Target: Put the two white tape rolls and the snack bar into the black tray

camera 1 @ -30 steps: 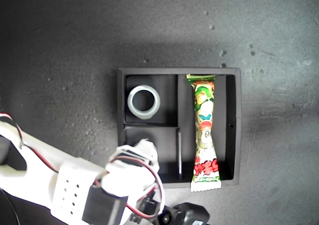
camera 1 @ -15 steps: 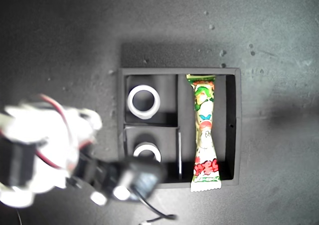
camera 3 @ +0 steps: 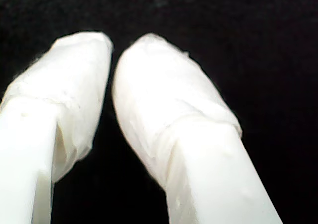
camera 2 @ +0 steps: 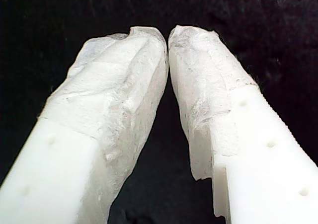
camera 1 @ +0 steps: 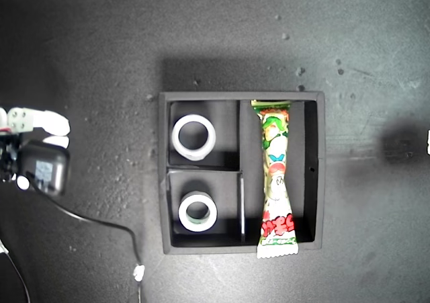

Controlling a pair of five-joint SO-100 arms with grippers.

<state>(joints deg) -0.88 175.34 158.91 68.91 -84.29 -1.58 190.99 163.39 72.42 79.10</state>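
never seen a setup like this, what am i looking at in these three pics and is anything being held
The big picture is from a camera looking straight down on a dark surface. On it sits a black tray with three compartments. One small compartment holds the larger tape roll, the other holds the smaller roll, and the long one holds the snack bar, whose lower end rests over the tray's rim.

The white and black shape at that view's left edge is part of a robot arm.

The other two pictures come from cameras mounted on the two arms, each looking along its own pincer. My first gripper and my second gripper are both nearly closed, with padded white fingers and nothing between them. So nothing is held.
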